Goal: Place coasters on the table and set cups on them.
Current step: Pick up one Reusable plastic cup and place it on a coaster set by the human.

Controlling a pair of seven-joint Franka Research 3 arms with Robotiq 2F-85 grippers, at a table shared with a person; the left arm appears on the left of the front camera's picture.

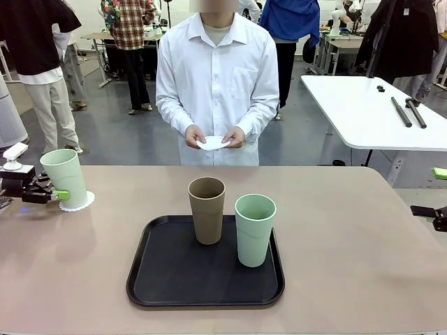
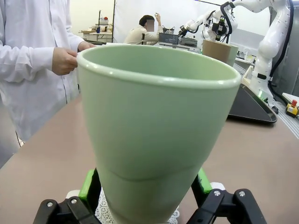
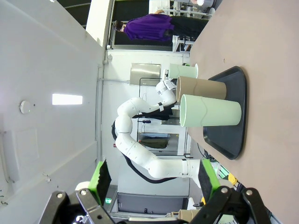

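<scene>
A pale green cup [image 1: 64, 176] stands on a white lacy coaster [image 1: 78, 203] at the far left of the beige table [image 1: 363, 244]. My left gripper [image 1: 54, 193] is open with its fingers either side of the cup's base. In the left wrist view the green pads [image 2: 88, 185] flank that cup [image 2: 154, 116], and the coaster [image 2: 105, 211] shows beneath it. A brown cup [image 1: 207, 209] and another pale green cup [image 1: 255, 229] stand on a black tray [image 1: 167, 279]. My right gripper [image 3: 152, 179] is open and empty; it sits at the table's right edge [image 1: 427, 211].
Across the table, a person in a white shirt holds white coasters [image 1: 213, 143] in both hands. A white table with black rods [image 1: 408, 112] stands at the back right. The right wrist view shows the tray [image 3: 233, 140] and cups sideways, far off.
</scene>
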